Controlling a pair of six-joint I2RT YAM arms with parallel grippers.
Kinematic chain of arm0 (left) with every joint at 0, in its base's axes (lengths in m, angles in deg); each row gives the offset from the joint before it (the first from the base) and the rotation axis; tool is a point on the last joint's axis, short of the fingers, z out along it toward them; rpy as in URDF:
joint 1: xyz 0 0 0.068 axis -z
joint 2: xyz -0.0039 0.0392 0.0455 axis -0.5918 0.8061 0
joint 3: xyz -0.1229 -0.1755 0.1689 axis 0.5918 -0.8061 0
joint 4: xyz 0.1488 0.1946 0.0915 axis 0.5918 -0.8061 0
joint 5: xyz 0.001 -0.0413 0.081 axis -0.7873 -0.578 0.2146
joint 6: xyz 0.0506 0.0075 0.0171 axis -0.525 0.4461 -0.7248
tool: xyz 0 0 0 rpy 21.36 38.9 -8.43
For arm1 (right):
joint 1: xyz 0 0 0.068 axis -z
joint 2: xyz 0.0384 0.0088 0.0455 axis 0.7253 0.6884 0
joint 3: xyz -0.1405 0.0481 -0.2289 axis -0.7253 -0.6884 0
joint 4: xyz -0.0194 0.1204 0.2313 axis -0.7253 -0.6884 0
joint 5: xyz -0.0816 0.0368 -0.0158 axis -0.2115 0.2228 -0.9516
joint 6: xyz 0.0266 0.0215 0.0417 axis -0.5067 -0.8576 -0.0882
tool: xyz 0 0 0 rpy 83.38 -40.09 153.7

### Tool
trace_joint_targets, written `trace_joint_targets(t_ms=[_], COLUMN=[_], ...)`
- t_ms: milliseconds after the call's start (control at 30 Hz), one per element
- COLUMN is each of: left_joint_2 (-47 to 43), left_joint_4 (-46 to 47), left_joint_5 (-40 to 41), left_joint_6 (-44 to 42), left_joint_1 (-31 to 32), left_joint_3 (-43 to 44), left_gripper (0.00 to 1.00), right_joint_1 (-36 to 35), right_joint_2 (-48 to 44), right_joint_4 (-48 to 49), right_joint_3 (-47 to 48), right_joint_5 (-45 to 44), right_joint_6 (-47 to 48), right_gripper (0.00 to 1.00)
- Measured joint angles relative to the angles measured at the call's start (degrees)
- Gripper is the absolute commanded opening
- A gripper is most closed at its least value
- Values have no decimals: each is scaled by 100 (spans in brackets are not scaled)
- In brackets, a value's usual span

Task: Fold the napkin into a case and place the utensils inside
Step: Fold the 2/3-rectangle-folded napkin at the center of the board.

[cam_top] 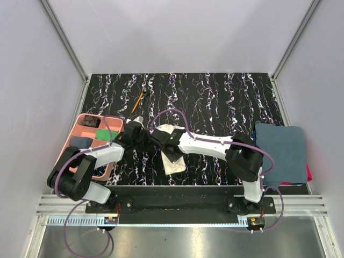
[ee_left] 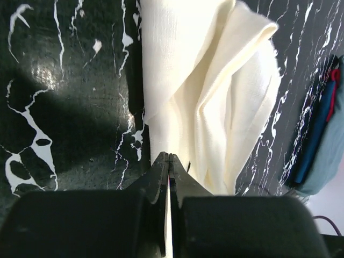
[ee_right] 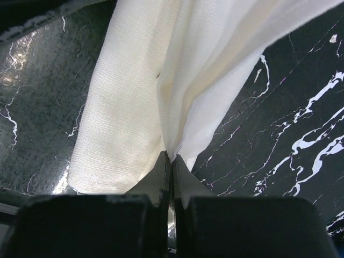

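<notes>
The cream napkin (cam_top: 174, 163) lies bunched and partly folded at the middle of the black marbled table. My left gripper (cam_top: 146, 136) reaches it from the left and is shut on its near edge in the left wrist view (ee_left: 169, 156), where the napkin (ee_left: 204, 107) spreads ahead in loose folds. My right gripper (cam_top: 159, 141) reaches it from the right and is shut on a fold in the right wrist view (ee_right: 172, 156), with the napkin (ee_right: 134, 107) lifted ahead. The orange-handled stick (cam_top: 138, 102) lies further back. I cannot make out the black spoon.
A pink compartment tray (cam_top: 80, 124) with small items stands at the left edge beside the left arm. A dark blue-grey towel (cam_top: 282, 153) lies at the right edge, also showing in the left wrist view (ee_left: 322, 134).
</notes>
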Motion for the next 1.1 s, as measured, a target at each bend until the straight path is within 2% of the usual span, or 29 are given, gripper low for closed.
trace_joint_targets(t_ms=[300, 467, 767, 1100], left_joint_2=[273, 490, 855, 796], left_joint_4=[566, 743, 1694, 1945], left_joint_5=[-216, -31, 199, 487], left_joint_6=[249, 411, 935, 1161], left_joint_1=[367, 743, 1263, 1408], left_joint_3=[-188, -304, -496, -673], left_gripper=[0, 0, 0, 0], right_joint_1=[0, 2, 138, 455], right_joint_2=[0, -22, -66, -101], right_joint_4=[28, 70, 142, 1045], right_joint_3=[-96, -96, -35, -778], right_joint_5=[127, 227, 789, 1591], right_joint_6=[-190, -286, -544, -973], right_gripper=[0, 0, 0, 0])
